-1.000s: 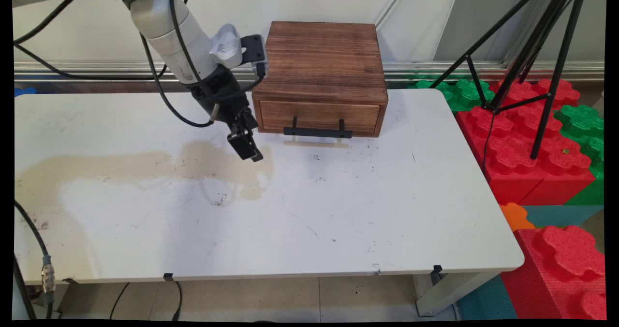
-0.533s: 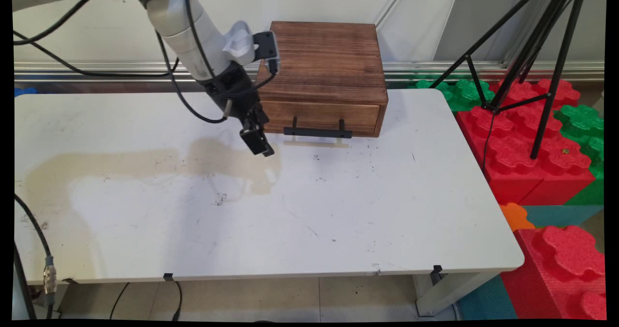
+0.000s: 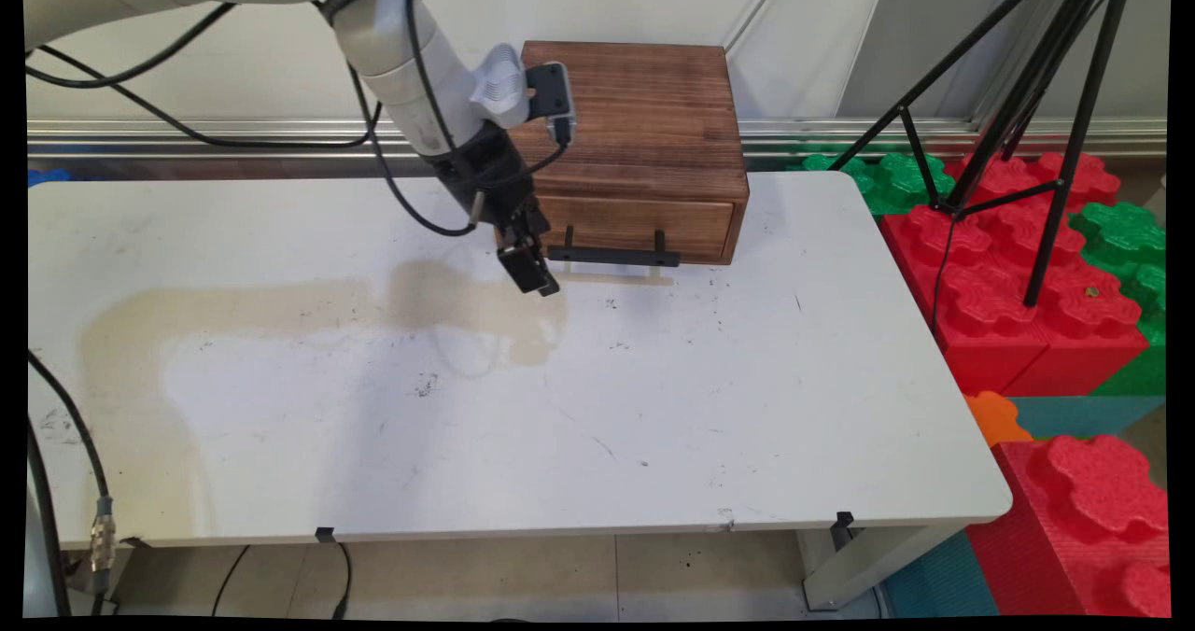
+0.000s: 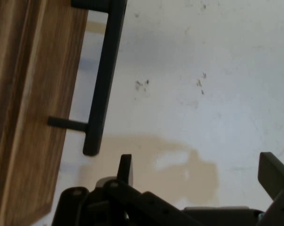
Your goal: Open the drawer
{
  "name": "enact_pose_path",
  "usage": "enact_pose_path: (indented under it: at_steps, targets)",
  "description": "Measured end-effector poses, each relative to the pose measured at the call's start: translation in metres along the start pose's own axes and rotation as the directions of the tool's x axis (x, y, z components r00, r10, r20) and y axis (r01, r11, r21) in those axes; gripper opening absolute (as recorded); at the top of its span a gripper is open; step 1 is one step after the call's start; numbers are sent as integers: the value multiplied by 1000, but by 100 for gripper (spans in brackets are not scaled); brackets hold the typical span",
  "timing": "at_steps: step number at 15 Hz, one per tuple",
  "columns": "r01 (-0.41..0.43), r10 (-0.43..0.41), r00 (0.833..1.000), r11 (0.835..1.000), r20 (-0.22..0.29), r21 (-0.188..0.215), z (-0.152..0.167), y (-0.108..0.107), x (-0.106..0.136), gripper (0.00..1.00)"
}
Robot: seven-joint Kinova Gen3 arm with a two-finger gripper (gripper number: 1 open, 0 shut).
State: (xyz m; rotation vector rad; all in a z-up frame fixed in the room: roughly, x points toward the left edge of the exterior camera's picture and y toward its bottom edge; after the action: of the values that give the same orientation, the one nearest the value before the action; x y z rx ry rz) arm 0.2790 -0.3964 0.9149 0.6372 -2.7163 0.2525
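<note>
Gripper [image 3: 532,272]: black, two fingers, spread wide with nothing between them. In my hand view one of the fingers [image 4: 125,165] stands just short of the handle's near end, and the other sits well off toward the bare desk. I log it as released and hanging low over the desk.

Handle [image 3: 613,256]: black bar on two short posts, fixed to the drawer [image 3: 616,225] front. The gripper is just beside its left end. I see a gap there, no contact.

Wooden box [image 3: 635,118]: dark stained, one drawer, fully closed as far as I can judge. It stands at the desk's far edge, right of the middle.

Desk [image 3: 700,426]: white and scuffed, with the arm's tan shadow [image 3: 280,304] running from the left to below the gripper.

Cables [image 3: 411,211]: black, looping down from the wrist beside the box's left front corner.

Hazards, as I judge them:
- The finger nearest the bar could knock the bar's end or the drawer front, because it lies almost level with them.
- The wrist camera housing hangs in front of the box's top in the main view. I cannot tell how much clearance it has.
- The cable loop could catch the box's corner.
- The fingertips could scrape the desk, since they ride low.
</note>
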Motion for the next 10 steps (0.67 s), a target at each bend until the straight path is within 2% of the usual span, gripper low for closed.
enact_pose_path:
  at_steps: [10]
  targets:
    - [-86, 86, 996, 996, 2, 1, 30, -18, 21, 100]
